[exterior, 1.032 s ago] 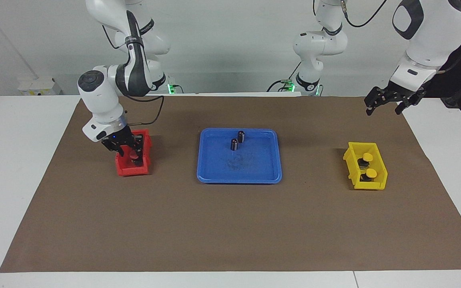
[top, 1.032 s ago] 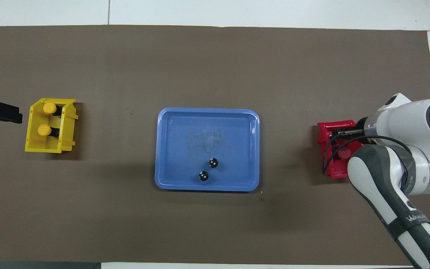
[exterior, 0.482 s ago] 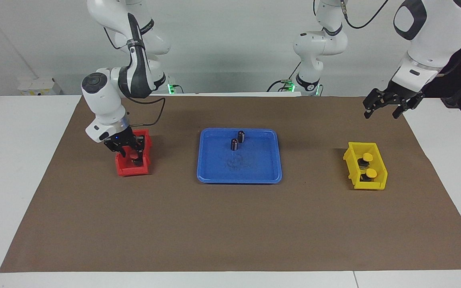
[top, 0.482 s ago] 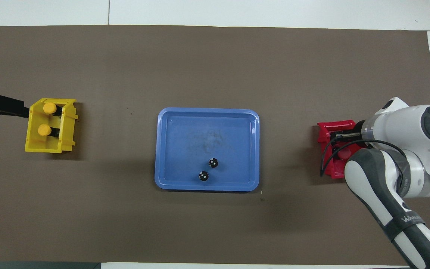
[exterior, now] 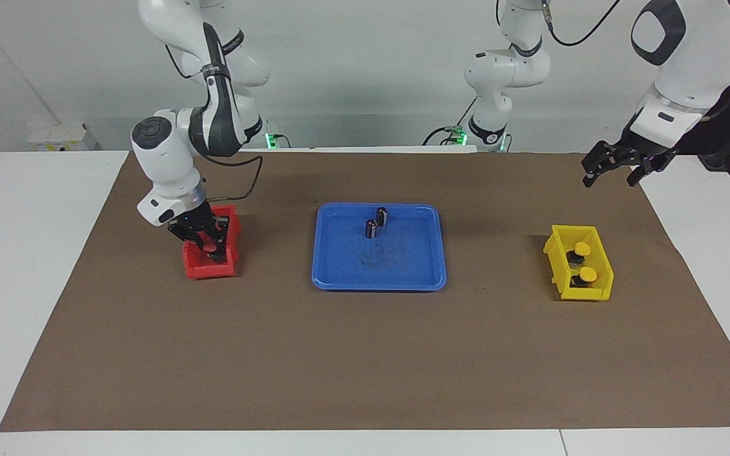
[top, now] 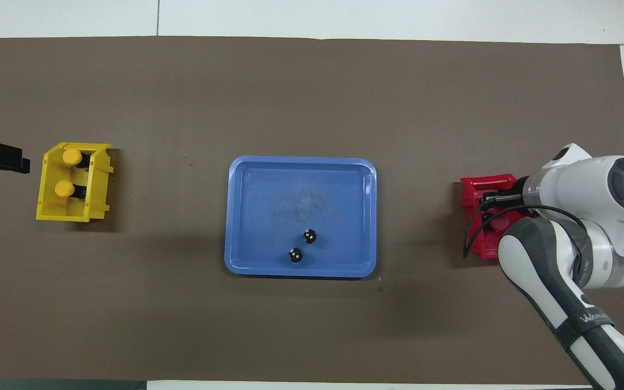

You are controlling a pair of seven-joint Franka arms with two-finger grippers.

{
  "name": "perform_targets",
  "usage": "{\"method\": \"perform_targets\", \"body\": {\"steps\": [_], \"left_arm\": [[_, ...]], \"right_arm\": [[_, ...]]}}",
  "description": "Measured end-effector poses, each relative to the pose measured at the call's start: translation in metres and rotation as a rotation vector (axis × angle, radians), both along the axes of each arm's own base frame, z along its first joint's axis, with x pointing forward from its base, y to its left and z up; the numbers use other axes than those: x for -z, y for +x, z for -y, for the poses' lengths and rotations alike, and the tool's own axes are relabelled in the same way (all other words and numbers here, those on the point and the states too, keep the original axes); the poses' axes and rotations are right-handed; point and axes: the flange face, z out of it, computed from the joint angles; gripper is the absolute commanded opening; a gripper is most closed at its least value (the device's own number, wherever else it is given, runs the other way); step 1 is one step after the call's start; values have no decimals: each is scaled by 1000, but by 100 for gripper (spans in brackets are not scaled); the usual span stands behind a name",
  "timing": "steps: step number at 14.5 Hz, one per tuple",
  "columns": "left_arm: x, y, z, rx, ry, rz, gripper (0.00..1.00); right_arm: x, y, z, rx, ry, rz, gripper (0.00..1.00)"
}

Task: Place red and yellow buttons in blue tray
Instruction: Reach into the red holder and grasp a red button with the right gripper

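Note:
My right gripper (exterior: 211,246) reaches down into the small red bin (exterior: 203,271), shut on a red button (top: 499,222) whose cap shows between the fingers. Two yellow buttons (exterior: 582,248) (exterior: 587,273) sit in the yellow bin (exterior: 598,292) at the left arm's end of the mat; from overhead they appear as yellow caps (top: 72,156) (top: 64,188). The blue tray (exterior: 403,272) lies in the middle of the mat. My left gripper (exterior: 615,170) hangs open in the air over the mat's edge beside the yellow bin, holding nothing.
Two dark capless cylinders (exterior: 382,216) (exterior: 371,228) stand in the blue tray on the side nearer the robots. A brown mat (exterior: 365,354) covers the table. The right arm's forearm covers part of the red bin (top: 474,189) from overhead.
My right gripper's fingers have closed on the red button inside the red bin. The left gripper has drifted slightly toward the left arm's end of the table, still open.

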Motion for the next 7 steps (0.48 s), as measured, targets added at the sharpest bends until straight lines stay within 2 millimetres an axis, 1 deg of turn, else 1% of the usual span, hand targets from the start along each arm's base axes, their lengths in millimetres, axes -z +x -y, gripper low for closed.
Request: {"method": "perform_targets", "body": {"steps": [2,3,4,5,7], "left_arm": [[0,0,-4,-8,0,-1,100],[0,0,-4,-7,0,-1,100],[0,0,-4,-7,0,-2,100],[1,0,-4,-7,0,-4,100],[3,0,-4,-7,0,-7,100]], "right_arm": [[-4,2,0,-3,0,-14,19],[-12,5,1,-12,-1,-35,19],[-24,9,2,-21,-1,-57,19],[-42,15,4,-30,-2,-78,19],[-87,28,3,-44,-8,-103,22]]}}
